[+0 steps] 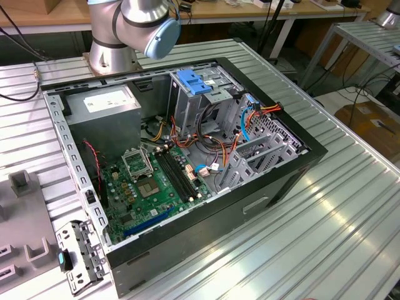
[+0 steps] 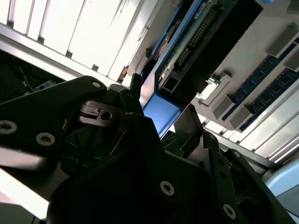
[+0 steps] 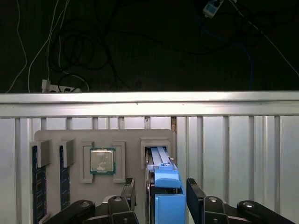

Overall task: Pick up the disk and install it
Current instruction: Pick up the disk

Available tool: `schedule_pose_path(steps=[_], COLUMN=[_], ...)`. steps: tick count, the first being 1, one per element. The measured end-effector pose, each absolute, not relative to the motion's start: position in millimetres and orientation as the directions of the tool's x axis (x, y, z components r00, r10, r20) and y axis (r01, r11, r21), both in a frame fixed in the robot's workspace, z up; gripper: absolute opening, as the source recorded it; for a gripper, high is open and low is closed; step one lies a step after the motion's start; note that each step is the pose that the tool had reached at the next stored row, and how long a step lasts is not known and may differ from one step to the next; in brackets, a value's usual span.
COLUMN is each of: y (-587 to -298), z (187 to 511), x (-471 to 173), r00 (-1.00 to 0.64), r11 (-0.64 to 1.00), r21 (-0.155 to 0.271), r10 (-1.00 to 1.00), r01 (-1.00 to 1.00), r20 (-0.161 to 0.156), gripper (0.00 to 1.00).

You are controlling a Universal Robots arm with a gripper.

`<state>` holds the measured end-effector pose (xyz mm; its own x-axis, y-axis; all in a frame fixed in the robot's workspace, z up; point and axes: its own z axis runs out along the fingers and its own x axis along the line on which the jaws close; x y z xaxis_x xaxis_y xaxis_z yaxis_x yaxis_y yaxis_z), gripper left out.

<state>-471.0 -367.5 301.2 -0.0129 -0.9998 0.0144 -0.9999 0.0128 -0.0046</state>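
Disk (image 3: 164,207) is being straddled rather than gripped in the first wrist view. The jaws of the gripper (image 3: 161,184) are being held wide, one finger on each side, with a gap showing at one flank. The disk is being carried on edge in a slot of the grey tray (image 3: 126,137), blue rail uppermost, its long axis running away from the gripper toward the rim of the table (image 3: 233,140). In neighbouring recesses of the tray, a square processor chip (image 3: 102,161) and memory sticks (image 3: 39,186) are being held. Farther off, in the exterior view, a motherboard (image 1: 150,187) is being housed in the open computer case (image 1: 250,206).
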Motion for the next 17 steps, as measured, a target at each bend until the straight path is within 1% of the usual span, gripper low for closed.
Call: schedule_pose_path(steps=[17], y=[-365.6], z=[299.1], x=[-469.6], r00=[-0.01], r11=[0.01], r21=[-0.006], r10=[-1.0], r01=[-1.0], r20=[0.015], gripper=[0.56])
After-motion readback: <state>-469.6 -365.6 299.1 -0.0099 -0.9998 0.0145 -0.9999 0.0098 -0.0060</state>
